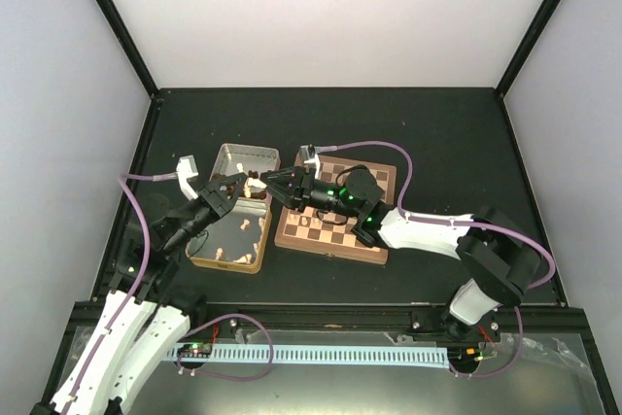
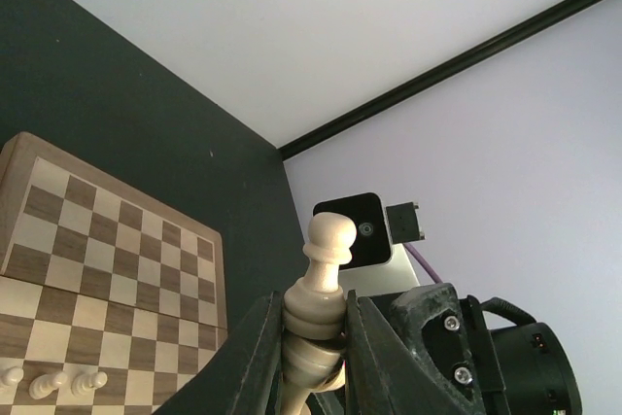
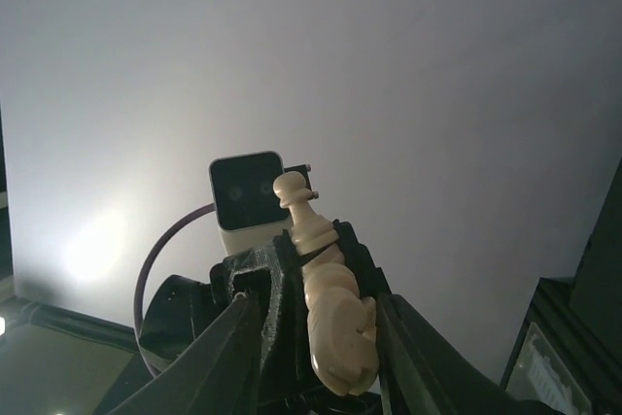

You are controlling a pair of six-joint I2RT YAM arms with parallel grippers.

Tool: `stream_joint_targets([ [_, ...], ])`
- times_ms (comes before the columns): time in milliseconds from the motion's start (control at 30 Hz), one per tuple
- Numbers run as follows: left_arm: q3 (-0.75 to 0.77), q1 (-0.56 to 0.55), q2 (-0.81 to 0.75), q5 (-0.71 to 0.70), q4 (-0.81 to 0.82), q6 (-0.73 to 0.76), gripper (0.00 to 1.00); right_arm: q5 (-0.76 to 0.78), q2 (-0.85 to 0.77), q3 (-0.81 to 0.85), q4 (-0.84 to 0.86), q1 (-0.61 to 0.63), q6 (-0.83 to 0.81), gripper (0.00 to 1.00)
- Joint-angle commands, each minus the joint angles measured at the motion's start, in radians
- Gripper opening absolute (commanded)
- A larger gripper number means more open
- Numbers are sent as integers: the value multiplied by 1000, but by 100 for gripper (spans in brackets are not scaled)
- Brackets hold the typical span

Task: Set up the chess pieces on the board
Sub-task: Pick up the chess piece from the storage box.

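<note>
My left gripper is shut on a cream pawn at its base, held in the air beside the board's left edge. A cream knight hangs under the pawn, base to base. My right gripper faces the left one, open, its fingers either side of the knight. The chessboard lies under the right arm. Three cream pawns stand in a row on it. Loose cream pieces lie in the tin.
A gold-sided silver tin lies left of the board, under both grippers. The right arm stretches across the board from the right. Black frame posts mark the table's back corners.
</note>
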Motion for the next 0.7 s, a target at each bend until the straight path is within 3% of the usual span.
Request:
stream_joint_targets([
  [0, 4, 5, 0, 12, 32, -13, 3, -18, -23, 2, -26, 5, -46, 34],
  [100, 4, 5, 4, 12, 30, -14, 3, -19, -34, 7, -64, 4, -73, 32],
  [333, 2, 5, 10, 15, 29, -12, 3, -4, -54, 9, -106, 4, -105, 12],
  [667, 1, 5, 8, -30, -33, 48, 3, 49, -135, -25, -259, -5, -216, 6],
])
